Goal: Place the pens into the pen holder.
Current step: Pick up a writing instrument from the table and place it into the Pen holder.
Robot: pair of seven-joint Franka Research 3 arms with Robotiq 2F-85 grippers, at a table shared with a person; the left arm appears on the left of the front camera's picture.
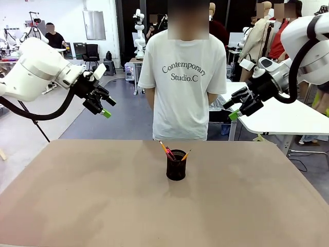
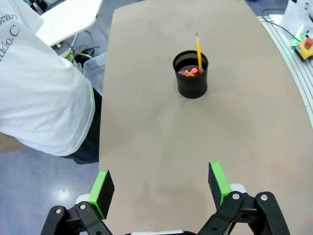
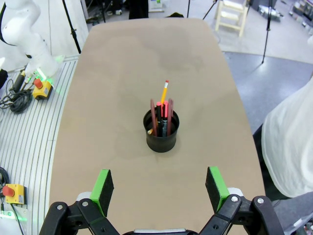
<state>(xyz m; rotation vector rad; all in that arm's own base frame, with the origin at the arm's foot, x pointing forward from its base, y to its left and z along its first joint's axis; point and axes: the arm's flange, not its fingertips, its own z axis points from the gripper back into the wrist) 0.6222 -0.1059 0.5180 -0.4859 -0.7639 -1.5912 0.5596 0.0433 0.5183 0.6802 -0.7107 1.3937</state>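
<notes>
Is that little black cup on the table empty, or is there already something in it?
Not empty. The pen holder stands upright with pens inside, a yellow pencil sticking up above its rim.

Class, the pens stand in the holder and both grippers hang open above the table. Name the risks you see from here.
1. The yellow pencil sticks well above the rim and leans, so a low sweep by either arm might catch it and tip the holder.
2. The holder stands alone mid-table, unfixed; a knock would likely spill the pens.
3. The person stands close to the far edge, between the left gripper and the right gripper; a wide swing could come near them.
</notes>
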